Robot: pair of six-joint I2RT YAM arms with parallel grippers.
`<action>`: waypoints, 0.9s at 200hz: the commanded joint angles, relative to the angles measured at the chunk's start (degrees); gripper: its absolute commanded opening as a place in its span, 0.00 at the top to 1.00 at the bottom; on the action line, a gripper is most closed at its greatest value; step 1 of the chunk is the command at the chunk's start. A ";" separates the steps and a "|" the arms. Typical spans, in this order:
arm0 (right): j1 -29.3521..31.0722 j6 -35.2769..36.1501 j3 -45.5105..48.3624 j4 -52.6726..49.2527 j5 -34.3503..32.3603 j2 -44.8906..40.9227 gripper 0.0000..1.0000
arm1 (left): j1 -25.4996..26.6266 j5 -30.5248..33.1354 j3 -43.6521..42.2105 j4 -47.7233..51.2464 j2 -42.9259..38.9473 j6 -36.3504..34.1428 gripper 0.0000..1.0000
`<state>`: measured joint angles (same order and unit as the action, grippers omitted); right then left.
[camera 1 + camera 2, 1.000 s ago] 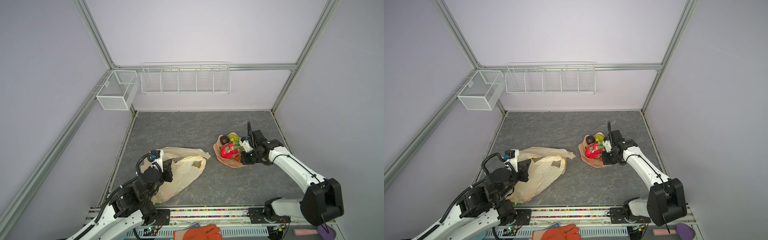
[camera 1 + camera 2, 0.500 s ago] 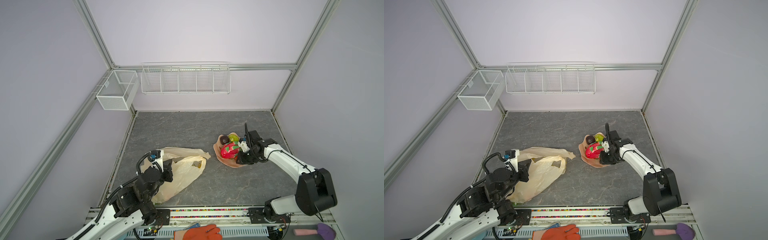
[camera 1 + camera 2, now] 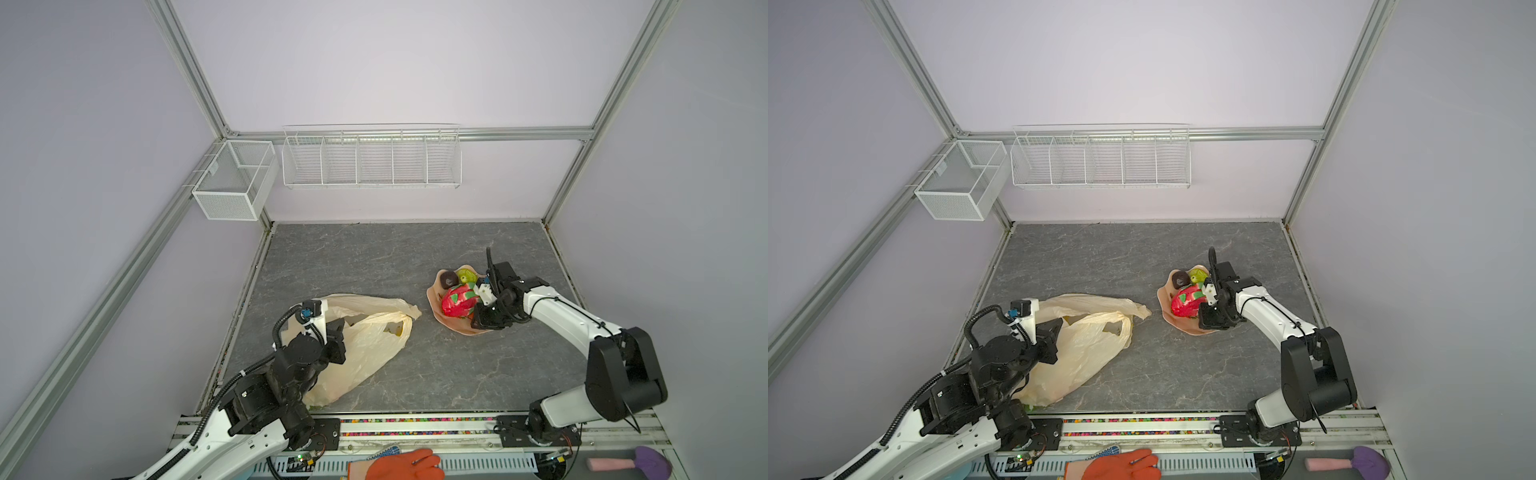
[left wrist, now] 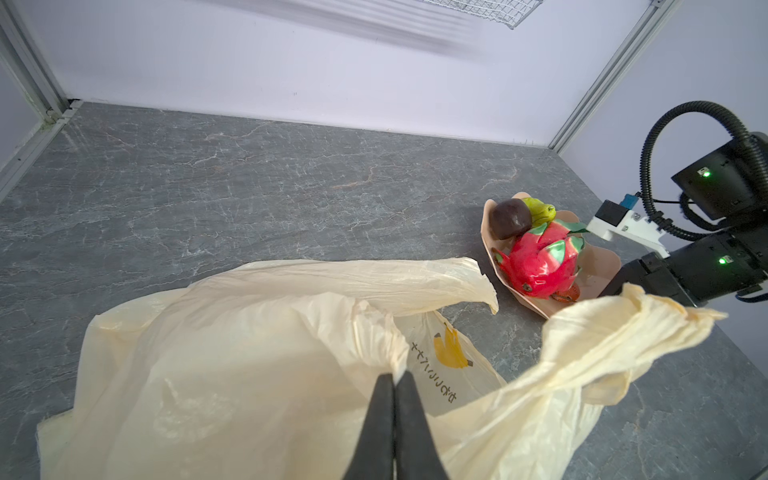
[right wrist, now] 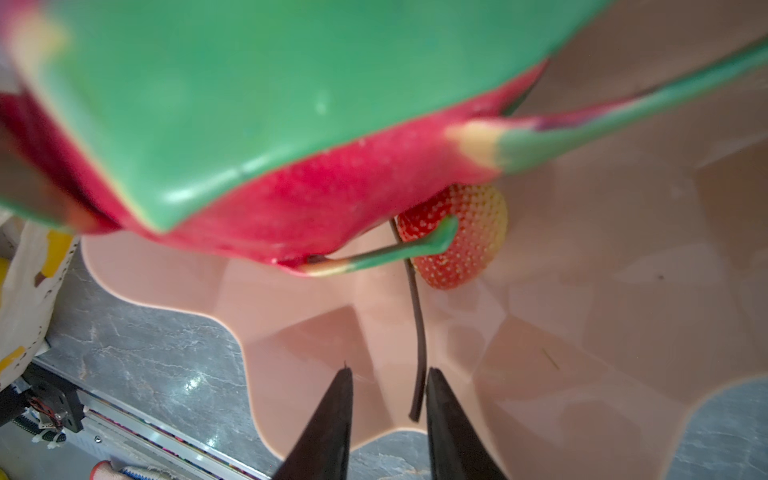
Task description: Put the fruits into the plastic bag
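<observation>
The fruits lie on a peach plate (image 3: 465, 330): a red dragon fruit (image 3: 457, 301) (image 4: 540, 266) with green scales, a dark-brown piece (image 4: 510, 218), a yellow-green piece (image 4: 540, 210) and a strawberry (image 5: 461, 249) tucked under the dragon fruit. My right gripper (image 5: 388, 374) is open low over the plate's near rim, with a thin dark stem (image 5: 417, 353) lying loose between its fingers. The cream plastic bag (image 3: 370, 345) (image 4: 249, 353) is held up to the left of the plate. My left gripper (image 4: 394, 376) is shut on an edge of the bag at its mouth.
White wire baskets (image 3: 370, 156) (image 3: 232, 183) hang on the back wall. An orange glove (image 3: 399, 465) and a pink-handled purple brush (image 3: 631, 461) lie beyond the front rail. Grey marbled table (image 3: 374, 257) stretches behind bag and plate.
The right arm's elbow has swung inward and its gripper has shifted slightly along the plate's near side. The left arm and the bag have not moved.
</observation>
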<state>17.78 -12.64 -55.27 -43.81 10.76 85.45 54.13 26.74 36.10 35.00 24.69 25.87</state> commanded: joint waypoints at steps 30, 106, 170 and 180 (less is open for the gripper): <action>0.14 0.56 0.46 -0.84 0.05 1.25 0.72 | -0.01 0.50 -0.33 0.17 0.14 0.32 1.00; 0.12 0.29 0.84 -1.19 -0.66 0.78 0.81 | 0.05 0.28 -0.33 0.15 -0.05 0.26 1.00; -0.04 0.12 0.85 -1.42 -1.45 0.36 0.90 | 0.01 0.23 -0.33 0.25 -0.17 0.28 1.00; -0.03 0.10 0.84 -1.45 -1.60 0.16 0.92 | -0.01 0.24 -0.33 0.24 -0.22 0.32 1.00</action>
<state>17.76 -12.51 -55.24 -44.10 9.87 86.17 54.13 26.74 36.10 35.00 24.69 25.87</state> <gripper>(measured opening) 0.094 0.047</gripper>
